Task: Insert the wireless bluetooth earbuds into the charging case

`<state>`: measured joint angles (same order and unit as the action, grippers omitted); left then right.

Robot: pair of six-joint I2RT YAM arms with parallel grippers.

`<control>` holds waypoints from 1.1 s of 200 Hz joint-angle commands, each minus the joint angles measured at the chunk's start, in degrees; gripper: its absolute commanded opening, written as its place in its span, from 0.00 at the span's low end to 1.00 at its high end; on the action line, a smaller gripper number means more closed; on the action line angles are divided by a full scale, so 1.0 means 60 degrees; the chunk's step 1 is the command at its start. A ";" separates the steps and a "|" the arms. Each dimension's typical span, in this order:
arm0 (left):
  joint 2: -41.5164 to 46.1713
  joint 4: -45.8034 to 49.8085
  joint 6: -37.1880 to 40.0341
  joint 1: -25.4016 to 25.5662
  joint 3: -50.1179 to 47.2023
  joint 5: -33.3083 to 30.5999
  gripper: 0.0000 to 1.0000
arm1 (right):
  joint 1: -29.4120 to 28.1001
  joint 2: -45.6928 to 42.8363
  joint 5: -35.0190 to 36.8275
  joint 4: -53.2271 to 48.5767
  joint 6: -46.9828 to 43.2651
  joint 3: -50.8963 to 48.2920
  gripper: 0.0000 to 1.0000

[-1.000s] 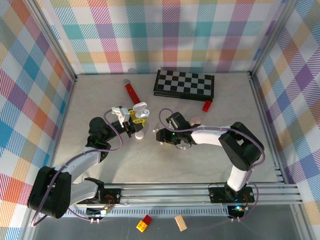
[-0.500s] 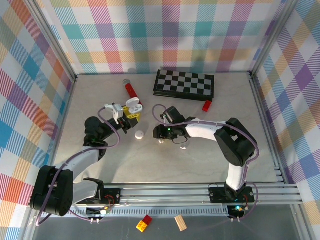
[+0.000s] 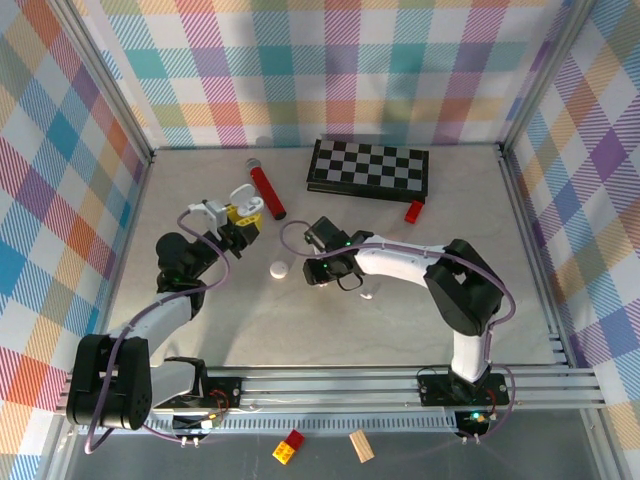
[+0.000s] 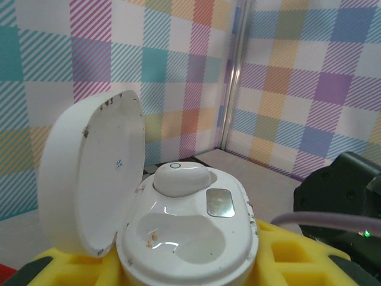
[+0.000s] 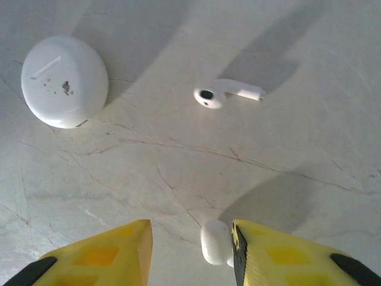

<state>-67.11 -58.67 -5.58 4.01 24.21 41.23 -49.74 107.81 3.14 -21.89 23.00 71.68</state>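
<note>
My left gripper [image 3: 243, 217] is shut on the white charging case [image 4: 190, 229], held up off the table between its yellow fingers [image 4: 297, 253]. The lid [image 4: 89, 179] is open to the left. One white earbud [image 4: 181, 177] sits in the far socket, and the near socket [image 4: 181, 238] is empty. My right gripper [image 5: 190, 244] hangs low over the table [image 5: 178, 167] with its jaws apart. A second white earbud [image 5: 215, 242] rests against the inner face of its right finger [image 5: 280, 250], clear of the left finger. A third earbud [image 5: 226, 93], stemmed, lies on the table beyond it.
A closed white oval case [image 5: 64, 81] lies left of the right gripper [image 3: 318, 270], also seen from above [image 3: 278, 269]. A red cylinder [image 3: 268, 188], a checkerboard [image 3: 368, 167] and a small red block [image 3: 414, 211] lie further back.
The left arm has carried the open case left and back. The right gripper has moved left over the table and its jaws have narrowed around an earbud.
</note>
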 commanded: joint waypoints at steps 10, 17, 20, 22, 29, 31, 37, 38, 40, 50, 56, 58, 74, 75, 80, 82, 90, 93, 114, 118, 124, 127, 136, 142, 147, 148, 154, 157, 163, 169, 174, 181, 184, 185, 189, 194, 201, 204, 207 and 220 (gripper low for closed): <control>0.0049 -0.0431 -0.0285 -0.0251 -0.0028 0.0027 0.37 | -0.0161 0.0484 0.0499 -0.0695 -0.0477 0.0358 0.37; 0.0055 -0.0433 -0.0299 -0.0280 -0.0047 0.0012 0.37 | -0.0170 0.0514 0.0518 -0.0716 -0.0502 0.0386 0.37; 0.0053 -0.0431 -0.0298 -0.0287 -0.0048 0.0012 0.37 | -0.0167 0.0532 0.0517 -0.0741 -0.0502 0.0396 0.37; 0.0056 -0.0431 -0.0288 -0.0287 -0.0039 0.0009 0.37 | -0.0175 0.0533 0.0517 -0.0749 -0.0515 0.0397 0.37; 0.0074 -0.0431 -0.0285 -0.0302 -0.0056 0.0005 0.37 | -0.0178 0.0560 0.0503 -0.0797 -0.0548 0.0434 0.37; 0.0080 -0.0431 -0.0285 -0.0313 -0.0059 0.0011 0.37 | -0.0178 0.0569 0.0492 -0.0810 -0.0559 0.0443 0.37; 0.0092 -0.0409 -0.0282 -0.0330 -0.0054 0.0012 0.37 | -0.0178 0.0610 0.0488 -0.0871 -0.0594 0.0475 0.37; 0.0094 -0.0405 -0.0276 -0.0338 -0.0052 0.0012 0.37 | -0.0178 0.0616 0.0488 -0.0874 -0.0595 0.0490 0.36; 0.0089 -0.0402 -0.0283 -0.0344 -0.0062 0.0009 0.37 | -0.0178 0.0627 0.0481 -0.0903 -0.0607 0.0508 0.36; 0.0107 -0.0373 -0.0250 -0.0370 -0.0068 0.0011 0.37 | -0.0178 0.0715 0.0474 -0.0994 -0.0660 0.0549 0.36; 0.0100 -0.0350 -0.0256 -0.0386 -0.0075 0.0020 0.37 | -0.0178 0.0755 0.0452 -0.1034 -0.0684 0.0583 0.35; 0.0101 -0.0345 -0.0245 -0.0389 -0.0078 0.0029 0.37 | -0.0185 0.0771 0.0446 -0.1053 -0.0692 0.0594 0.35; 0.0123 -0.0315 -0.0241 -0.0404 -0.0052 0.0085 0.37 | -0.0191 0.0854 0.0375 -0.1152 -0.0739 0.0643 0.34; 0.0124 -0.0314 -0.0241 -0.0405 -0.0058 0.0078 0.37 | -0.0192 0.0862 0.0366 -0.1154 -0.0749 0.0647 0.34; 0.0135 -0.0288 -0.0234 -0.0405 -0.0051 0.0098 0.37 | -0.0192 0.0880 0.0341 -0.1178 -0.0770 0.0675 0.33; 0.0132 -0.0274 -0.0228 -0.0405 -0.0050 0.0107 0.37 | -0.0192 0.0883 0.0330 -0.1184 -0.0772 0.0672 0.32; 0.0155 -0.0234 -0.0216 -0.0404 -0.0033 0.0127 0.37 | -0.0194 0.0884 0.0313 -0.1216 -0.0808 0.0694 0.30; 0.0157 -0.0219 -0.0205 -0.0405 -0.0030 0.0129 0.37 | -0.0192 0.0884 0.0332 -0.1228 -0.0803 0.0693 0.29; 0.0233 -0.0075 -0.0111 -0.0404 -0.0013 0.0155 0.37 | -0.0192 0.0848 0.0406 -0.1324 -0.0877 0.0711 0.25; 0.0245 -0.0044 -0.0097 -0.0405 -0.0007 0.0168 0.37 | -0.0192 0.0827 0.0439 -0.1339 -0.0897 0.0713 0.25; 0.0252 -0.0008 -0.0080 -0.0405 -0.0006 0.0188 0.37 | -0.0195 0.0812 0.0469 -0.1368 -0.0917 0.0727 0.25; 0.0248 0.0001 -0.0080 -0.0405 0.0001 0.0201 0.37 | -0.0193 0.0811 0.0484 -0.1386 -0.0932 0.0726 0.25; 0.0245 -0.0005 -0.0080 -0.0401 0.0006 0.0230 0.37 | -0.0192 0.0796 0.0514 -0.1427 -0.0975 0.0737 0.25; 0.0263 -0.0006 -0.0080 -0.0404 -0.0017 0.0268 0.37 | -0.0192 0.0782 0.0542 -0.1459 -0.1004 0.0732 0.25; 0.0270 -0.0020 -0.0087 -0.0405 -0.0024 0.0275 0.37 | -0.0192 0.0782 0.0579 -0.1483 -0.1022 0.0735 0.24; 0.0278 -0.0035 -0.0091 -0.0405 -0.0030 0.0283 0.37 | -0.0192 0.0782 0.0585 -0.1496 -0.1029 0.0729 0.24; 0.0277 -0.0048 -0.0095 -0.0405 -0.0047 0.0296 0.37 | -0.0192 0.0770 0.0678 -0.1553 -0.1036 0.0713 0.24; 0.0291 -0.0063 -0.0095 -0.0394 -0.0062 0.0312 0.37 | -0.0192 0.0768 0.0750 -0.1563 -0.1055 0.0710 0.23; 0.0292 -0.0079 -0.0095 -0.0400 -0.0073 0.0329 0.37 | -0.0192 0.0740 0.0870 -0.1621 -0.1064 0.0708 0.23; 0.0294 -0.0079 -0.0062 -0.0398 -0.0085 0.0356 0.37 | -0.0192 0.0713 0.0981 -0.1660 -0.1080 0.0675 0.23; 0.0287 -0.0079 -0.0017 -0.0391 -0.0115 0.0374 0.37 | -0.0178 0.0662 0.1072 -0.1699 -0.1092 0.0643 0.23; 0.0282 -0.0079 0.0007 -0.0389 -0.0131 0.0392 0.37 | -0.0178 0.0580 0.1149 -0.1689 -0.1106 0.0575 0.23; 0.0288 -0.0079 0.0015 -0.0390 -0.0144 0.0401 0.37 | -0.0159 0.0537 0.1180 -0.1697 -0.1109 0.0524 0.23; 0.0280 -0.0079 0.0019 -0.0390 -0.0148 0.0404 0.37 | -0.0154 0.0527 0.1186 -0.1705 -0.1109 0.0514 0.23; 0.0279 -0.0093 0.0022 -0.0390 -0.0142 0.0408 0.37 | -0.0138 0.0474 0.1212 -0.1699 -0.1109 0.0458 0.23; 0.0285 -0.0105 0.0023 -0.0385 -0.0166 0.0422 0.37 | -0.0114 0.0387 0.1248 -0.1712 -0.1109 0.0400 0.23; 0.0282 -0.0136 0.0011 -0.0388 -0.0167 0.0430 0.37 | -0.0083 0.0284 0.1298 -0.1741 -0.1115 0.0289 0.23; 0.0275 -0.0150 0.0008 -0.0388 -0.0175 0.0444 0.37 | -0.0069 0.0240 0.1331 -0.1761 -0.1110 0.0252 0.23; 0.0280 -0.0163 0.0008 -0.0383 -0.0179 0.0451 0.37 | -0.0054 0.0200 0.1368 -0.1768 -0.1110 0.0204 0.23; 0.0288 -0.0207 -0.0007 -0.0368 -0.0173 0.0475 0.37 | 0.0023 0.0026 0.1539 -0.1855 -0.1124 0.0003 0.23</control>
<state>-66.63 -58.24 -6.37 2.37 23.99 42.54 -50.37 111.39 9.56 -30.33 17.06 73.71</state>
